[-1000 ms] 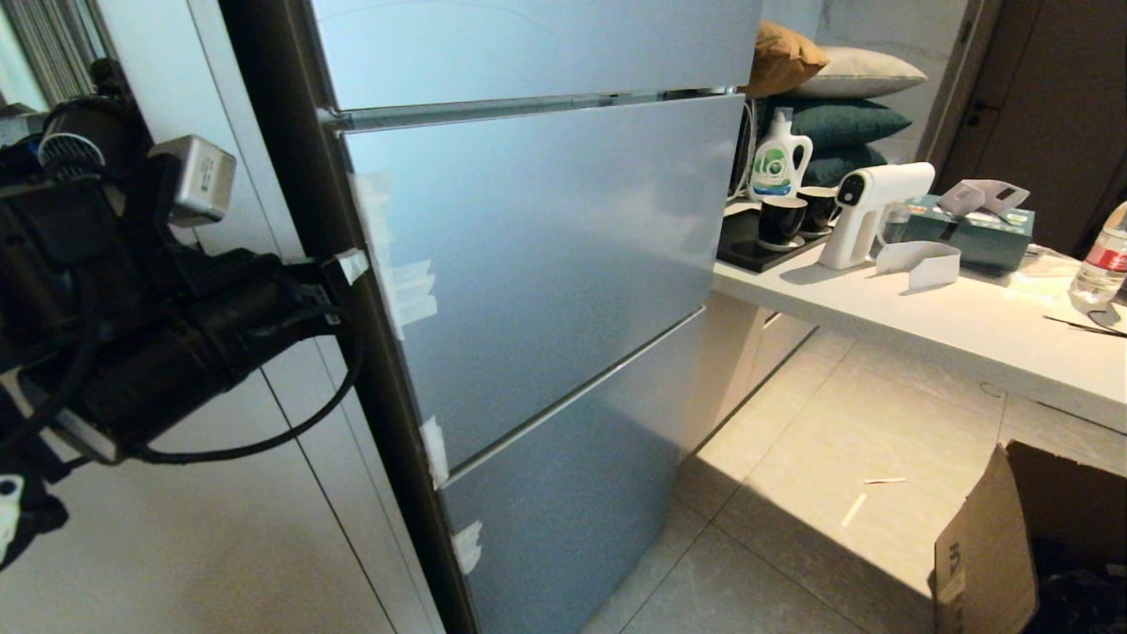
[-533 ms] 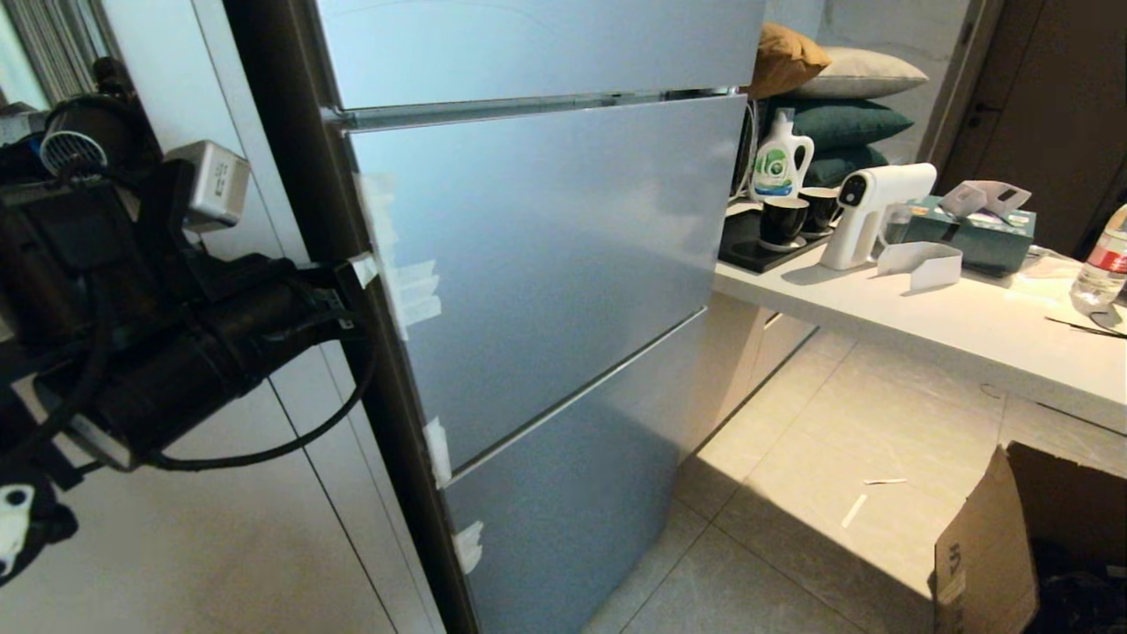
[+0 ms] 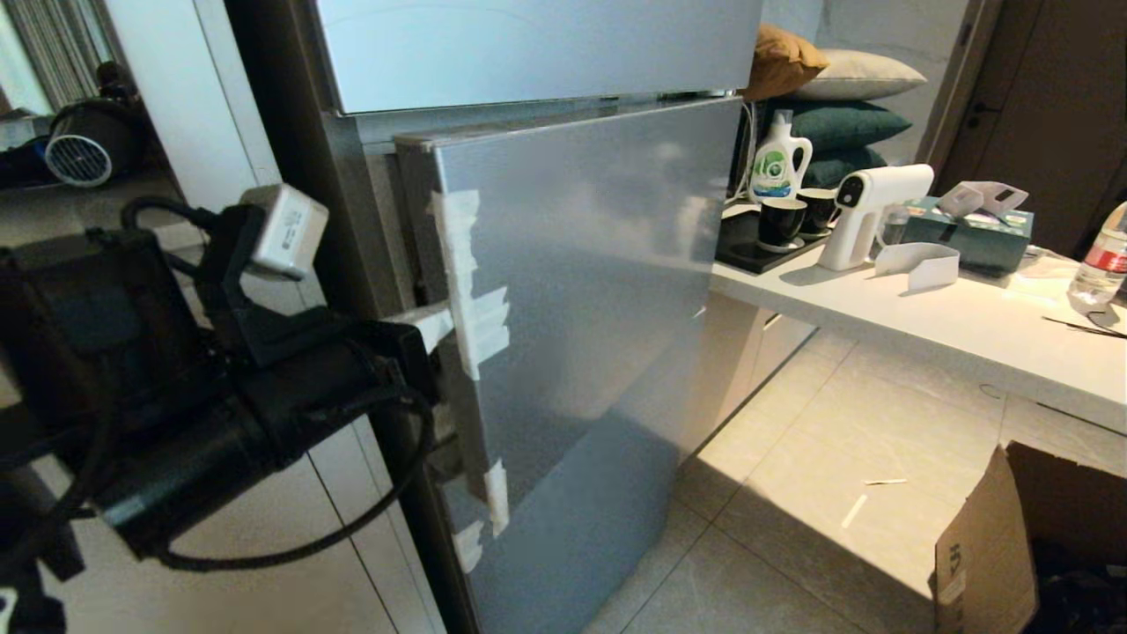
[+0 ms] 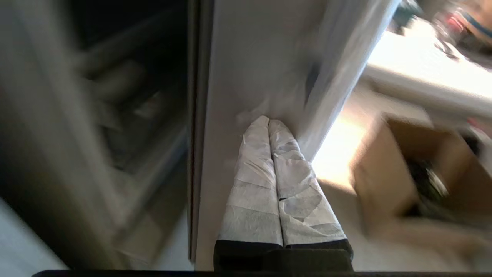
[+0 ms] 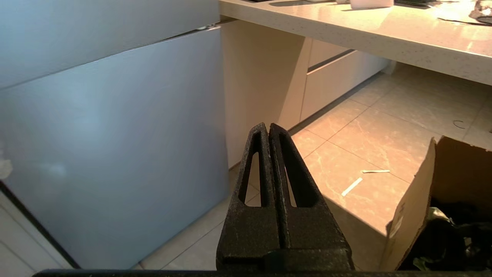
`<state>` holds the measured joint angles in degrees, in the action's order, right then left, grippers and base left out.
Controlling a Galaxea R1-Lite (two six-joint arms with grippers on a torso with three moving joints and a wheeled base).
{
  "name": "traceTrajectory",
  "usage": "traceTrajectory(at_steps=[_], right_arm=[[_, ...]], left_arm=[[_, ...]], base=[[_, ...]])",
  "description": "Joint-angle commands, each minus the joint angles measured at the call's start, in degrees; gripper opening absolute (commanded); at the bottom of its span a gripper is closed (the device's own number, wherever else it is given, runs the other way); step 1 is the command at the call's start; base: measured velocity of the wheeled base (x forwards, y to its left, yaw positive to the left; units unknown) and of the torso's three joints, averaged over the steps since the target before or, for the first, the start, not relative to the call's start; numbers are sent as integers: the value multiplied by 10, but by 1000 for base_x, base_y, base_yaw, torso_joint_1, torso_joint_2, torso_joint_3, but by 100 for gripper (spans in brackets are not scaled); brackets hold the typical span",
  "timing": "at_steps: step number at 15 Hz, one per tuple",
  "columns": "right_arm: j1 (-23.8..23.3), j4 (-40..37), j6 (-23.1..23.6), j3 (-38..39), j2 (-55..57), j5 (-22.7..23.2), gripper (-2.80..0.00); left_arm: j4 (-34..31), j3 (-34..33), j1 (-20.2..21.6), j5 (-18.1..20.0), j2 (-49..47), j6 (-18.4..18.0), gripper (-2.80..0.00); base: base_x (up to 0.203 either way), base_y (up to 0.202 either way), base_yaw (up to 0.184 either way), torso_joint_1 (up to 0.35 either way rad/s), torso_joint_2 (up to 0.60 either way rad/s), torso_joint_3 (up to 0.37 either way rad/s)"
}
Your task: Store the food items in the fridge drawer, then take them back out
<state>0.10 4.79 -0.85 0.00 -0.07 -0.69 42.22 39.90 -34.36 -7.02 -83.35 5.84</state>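
The blue-grey fridge's middle door stands partly swung open, with white tape strips along its free edge. My left gripper is at that edge, its white-wrapped fingers shut with nothing between them and their tips against the door's pale surface. Beside the door the fridge's inside is dark and blurred, so the fridge drawer cannot be made out. The food items are out of view. My right gripper hangs shut and empty low over the floor tiles, in front of the fridge's lowest panel.
A white counter to the right carries a detergent bottle, dark cups, a white spray gun, a tissue box and a water bottle. An open cardboard box stands on the floor at the lower right.
The middle door was flush a second ago and now stands swung out from its left edge. My left arm has moved rightward and outward with that edge.
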Motion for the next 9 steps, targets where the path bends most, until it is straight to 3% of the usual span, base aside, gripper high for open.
traceTrajectory(at_steps=[1, 4, 7, 9], right_arm=[[0, 0, 0, 18, 0, 0, -280], [0, 0, 0, 18, 0, 0, -280], [0, 0, 0, 18, 0, 0, -280], [0, 0, 0, 18, 0, 0, -280]], left_arm=[[4, -20, -32, -2, 33, 1, -280], [3, -33, -99, -4, 49, 7, -280], [4, -34, -201, -6, 60, 34, -280], [5, -31, -218, -22, 65, 44, -280]], base=[[0, 0, 0, 0, 0, 0], [0, 0, 0, 0, 0, 0], [0, 0, 0, 0, 0, 0], [0, 0, 0, 0, 0, 0]])
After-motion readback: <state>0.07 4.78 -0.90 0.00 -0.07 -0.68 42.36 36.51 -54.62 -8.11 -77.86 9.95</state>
